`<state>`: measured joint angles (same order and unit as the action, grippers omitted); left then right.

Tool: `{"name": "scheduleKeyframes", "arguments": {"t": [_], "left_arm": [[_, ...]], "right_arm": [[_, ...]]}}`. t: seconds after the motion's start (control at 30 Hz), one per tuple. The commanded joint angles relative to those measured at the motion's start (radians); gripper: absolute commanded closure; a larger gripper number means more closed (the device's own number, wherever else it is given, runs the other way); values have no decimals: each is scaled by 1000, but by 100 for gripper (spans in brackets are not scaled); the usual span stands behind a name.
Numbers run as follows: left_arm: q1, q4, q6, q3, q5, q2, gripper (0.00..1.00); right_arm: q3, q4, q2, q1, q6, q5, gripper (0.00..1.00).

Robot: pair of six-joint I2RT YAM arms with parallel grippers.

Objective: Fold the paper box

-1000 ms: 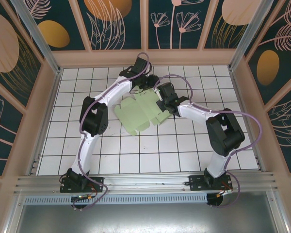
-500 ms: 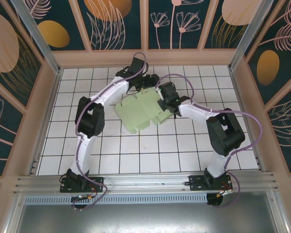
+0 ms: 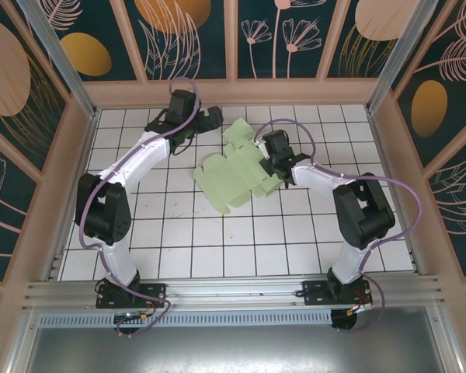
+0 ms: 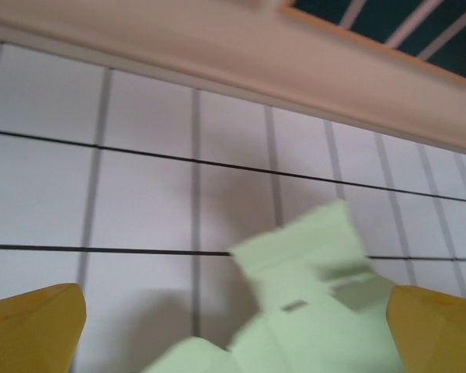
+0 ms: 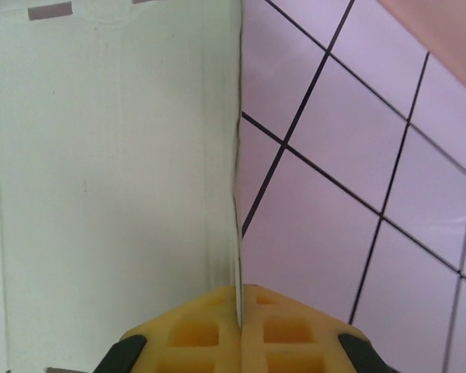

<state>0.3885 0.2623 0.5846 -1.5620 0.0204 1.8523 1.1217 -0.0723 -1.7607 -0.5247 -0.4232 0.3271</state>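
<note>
Paper box [image 3: 231, 175]: one, unfolded notched sheet with flaps, at far-middle part of table, right side held up off tiles by right gripper.

Handling, as judged: light, thin, bendy card. Probably slid on tiles and creased readily. Best taken by edge or flap, close to fold line.

Right gripper [image 5: 239, 291]: one, clamped on box's right edge.

Left gripper [image 3: 211, 116]: one, spread wide, empty, near box's far-left flap.

Tiled table [image 3: 179, 233]: one.
</note>
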Motion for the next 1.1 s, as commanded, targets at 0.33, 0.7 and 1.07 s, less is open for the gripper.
{"name": "scheduleKeyframes", "arguments": {"t": [0.33, 0.7, 1.07], "left_arm": [[-143, -144, 69, 129, -123, 36, 1], [-169, -141, 53, 133, -187, 91, 1], [-176, -140, 25, 158, -211, 84, 1]], "right_arm": [[-29, 166, 8, -127, -315, 296, 100], [105, 17, -111, -164, -460, 344, 100], [8, 249, -41, -218, -702, 318, 100]]}}
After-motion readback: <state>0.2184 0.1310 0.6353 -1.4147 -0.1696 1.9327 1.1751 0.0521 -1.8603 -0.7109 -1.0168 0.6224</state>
